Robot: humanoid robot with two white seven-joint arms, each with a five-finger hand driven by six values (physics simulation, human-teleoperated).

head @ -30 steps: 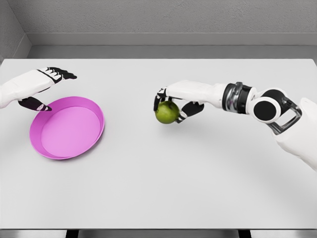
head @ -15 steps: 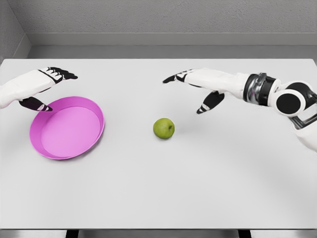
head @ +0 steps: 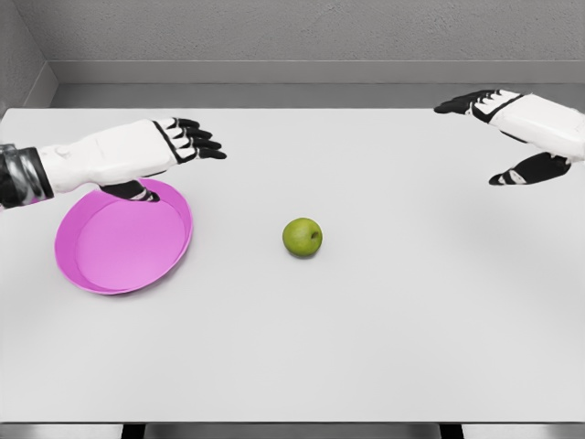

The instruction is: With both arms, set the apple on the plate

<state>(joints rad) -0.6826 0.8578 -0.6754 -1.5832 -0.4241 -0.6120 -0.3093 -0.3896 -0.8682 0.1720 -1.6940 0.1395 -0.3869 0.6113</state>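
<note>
The table filled nearly the whole head view, a pale flat top running back to a grey wall. On its left side sat the plate, pink and shallow with a raised rim, lying flat.

Over the plate's far edge reached the left hand, arm coming in from the left, fingers spread and pointing toward the middle, holding nothing. Far across, at the upper right, hung the right hand, also wide and empty, thumb dropped below the palm, well apart from everything on the table.

And there sat the apple, green, alone on the bare table near the centre, to the right of the plate and clear of its rim, touched by neither hand. The left hand was the nearer of the two.

How would it handle? By my reading: firm and stiff, so it would take a squeeze without giving; light enough for one hand; but round and smooth-skinned, so liable to roll off at a sideways nudge or slip out of a shallow pinch. The sensible hold looked to be around its widest part, fingers on one side and thumb on the opposite, coming down from above so the palm caps it. The dimpled top offered no purchase.
</note>
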